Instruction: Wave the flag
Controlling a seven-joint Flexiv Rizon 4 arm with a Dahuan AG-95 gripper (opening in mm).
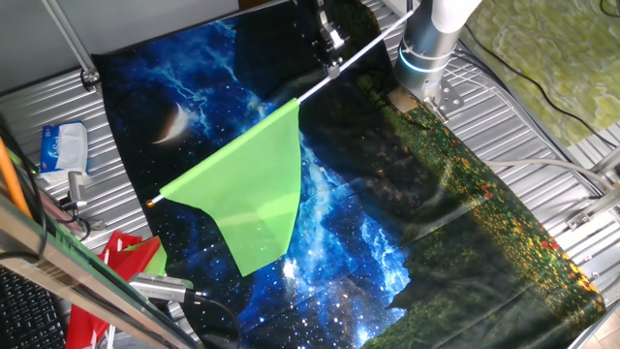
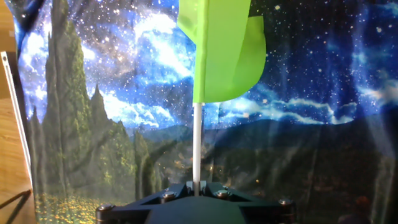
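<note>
The flag (image 1: 252,199) is a lime-green cloth on a thin white stick (image 1: 349,66). It hangs in the air over the starry mat (image 1: 387,174), cloth drooping toward the front left. My gripper (image 1: 332,64) is shut on the stick, partway along it near the mat's far edge. In the hand view the stick (image 2: 196,143) rises straight up from between the closed black fingers of the gripper (image 2: 196,186), with the green cloth (image 2: 221,50) at the top centre.
A red and green cloth (image 1: 121,267) lies at the front left by a metal cylinder (image 1: 160,285). A blue-white packet (image 1: 63,147) lies on the left. The arm's base (image 1: 426,48) stands at the back right. Cables run along the right edge.
</note>
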